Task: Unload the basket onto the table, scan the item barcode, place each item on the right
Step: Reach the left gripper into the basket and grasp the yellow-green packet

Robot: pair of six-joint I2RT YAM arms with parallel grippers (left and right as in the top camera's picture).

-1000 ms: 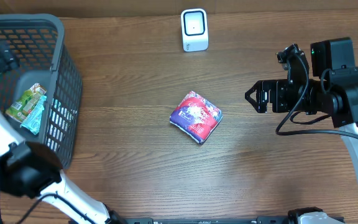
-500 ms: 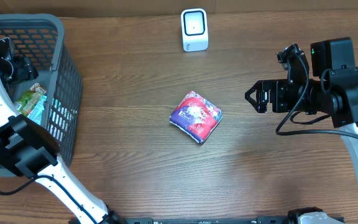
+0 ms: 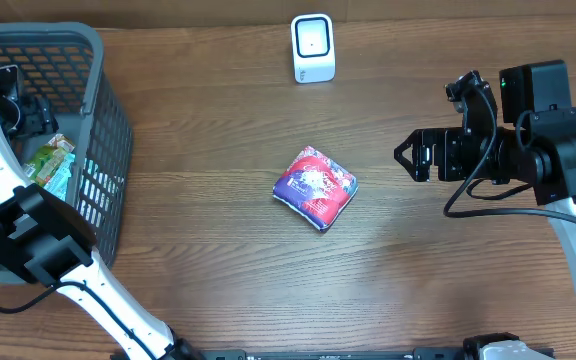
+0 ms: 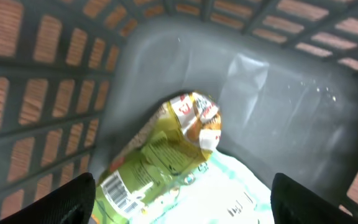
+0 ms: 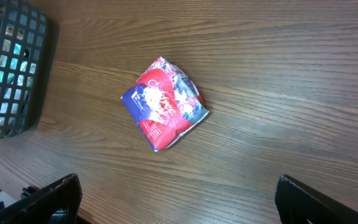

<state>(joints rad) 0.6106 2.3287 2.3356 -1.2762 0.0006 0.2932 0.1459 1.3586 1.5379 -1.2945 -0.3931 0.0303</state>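
A green snack packet (image 4: pixel 166 152) with a barcode label (image 4: pixel 120 192) lies in the grey basket (image 3: pixel 103 60), partly on top of a white and teal packet (image 4: pixel 232 193). My left gripper (image 4: pixel 182 208) hangs open just above both, one finger (image 4: pixel 73 199) on each side; from overhead the left gripper (image 3: pixel 30 112) is inside the basket beside the green packet (image 3: pixel 46 160). A red and blue pouch (image 3: pixel 315 186) lies mid-table. The white scanner (image 3: pixel 313 47) stands at the back. My right gripper (image 3: pixel 410 155) is open, right of the pouch (image 5: pixel 165 104) and above the table.
The basket's lattice walls (image 4: pixel 36 74) close in around the left gripper. The basket's corner (image 5: pixel 11 62) also shows in the right wrist view. Bare wooden table (image 3: pixel 218 270) lies between the basket, the pouch and the scanner.
The left arm has swung further into the basket and lowered its gripper towards the packets. Its jaws narrowed a little. The right arm and the pouch have not moved.
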